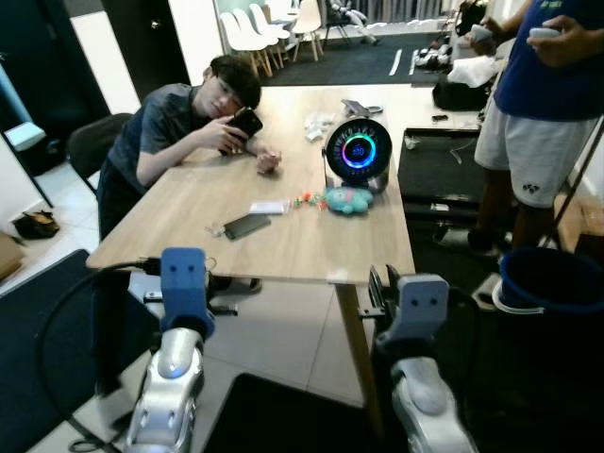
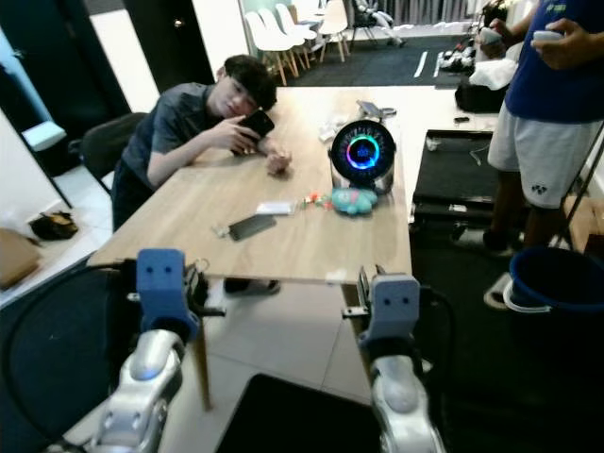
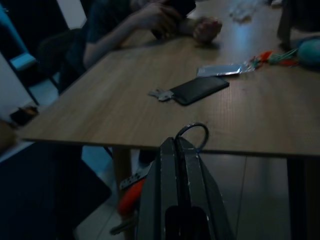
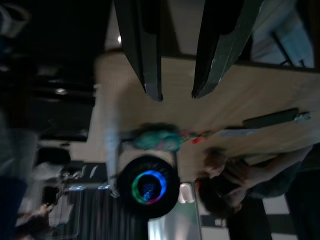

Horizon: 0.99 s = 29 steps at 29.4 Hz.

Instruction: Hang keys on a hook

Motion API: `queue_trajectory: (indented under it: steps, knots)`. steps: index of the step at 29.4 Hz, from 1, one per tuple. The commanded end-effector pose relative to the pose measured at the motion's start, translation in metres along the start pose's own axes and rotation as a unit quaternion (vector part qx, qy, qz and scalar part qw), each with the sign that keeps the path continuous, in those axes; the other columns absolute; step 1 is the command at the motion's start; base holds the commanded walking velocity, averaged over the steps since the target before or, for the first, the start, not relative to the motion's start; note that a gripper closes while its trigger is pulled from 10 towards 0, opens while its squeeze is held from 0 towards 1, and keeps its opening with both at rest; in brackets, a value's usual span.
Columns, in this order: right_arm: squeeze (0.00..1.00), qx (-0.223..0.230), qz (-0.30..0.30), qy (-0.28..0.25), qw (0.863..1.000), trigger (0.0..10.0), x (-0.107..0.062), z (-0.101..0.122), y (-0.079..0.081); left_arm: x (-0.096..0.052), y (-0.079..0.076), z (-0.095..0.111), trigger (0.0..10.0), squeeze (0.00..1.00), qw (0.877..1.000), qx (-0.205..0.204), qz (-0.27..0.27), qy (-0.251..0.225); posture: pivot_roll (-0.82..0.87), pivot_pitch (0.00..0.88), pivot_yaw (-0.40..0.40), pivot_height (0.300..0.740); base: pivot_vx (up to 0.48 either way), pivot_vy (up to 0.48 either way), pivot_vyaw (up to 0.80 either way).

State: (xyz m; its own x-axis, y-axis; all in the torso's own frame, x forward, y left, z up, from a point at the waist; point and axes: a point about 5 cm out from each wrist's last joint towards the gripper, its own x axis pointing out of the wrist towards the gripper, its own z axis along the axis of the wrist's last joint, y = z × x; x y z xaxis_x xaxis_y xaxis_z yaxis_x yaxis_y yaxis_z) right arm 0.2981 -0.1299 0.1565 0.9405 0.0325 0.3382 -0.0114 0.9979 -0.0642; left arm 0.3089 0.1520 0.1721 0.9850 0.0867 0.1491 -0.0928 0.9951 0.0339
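My left gripper point(image 3: 176, 142) is shut on a thin metal key ring point(image 3: 194, 133) that loops out past its fingertips, just short of the near edge of the wooden table point(image 3: 125, 112). Below the fingers hang keys and an orange tag point(image 3: 131, 196), dim and partly hidden. My right gripper point(image 4: 176, 94) is open with nothing between its fingers point(image 1: 378, 286); it is held before the table's near right corner.
On the table lie a black phone point(image 1: 246, 226) with a small key beside it, a white card point(image 1: 267, 207), a teal plush toy point(image 1: 347, 199) and a round glowing clock point(image 1: 358, 151). A person point(image 1: 179, 127) sits at the left side. Another person point(image 1: 543, 104) stands right, by a blue bucket point(image 1: 552, 283).
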Motion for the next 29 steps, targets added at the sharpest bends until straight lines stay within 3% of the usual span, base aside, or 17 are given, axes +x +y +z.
queue_trajectory:
  steps: [1,16,29]
  knots:
    - [0.0,0.0,0.0,0.008,1.0,10.0,-0.002,-0.0026,0.0024,-0.0005,0.0037,0.0022,10.0,0.0,1.0,0.011,0.002,-0.008,0.05,0.095,0.122,0.74,-0.412,0.0,0.0]
    - [0.0,-0.004,0.003,0.009,1.0,10.0,-0.002,-0.0032,0.0029,-0.0003,0.0037,0.0019,10.0,0.0,1.0,0.013,0.003,-0.008,0.05,0.096,0.122,0.74,-0.402,0.0,0.0]
    - [0.0,-0.004,0.004,0.009,1.0,10.0,-0.0016,-0.0036,0.0038,-0.0004,0.0032,0.0013,10.0,0.0,1.0,0.018,0.002,-0.009,0.05,0.096,0.121,0.74,0.0,0.0,0.0]
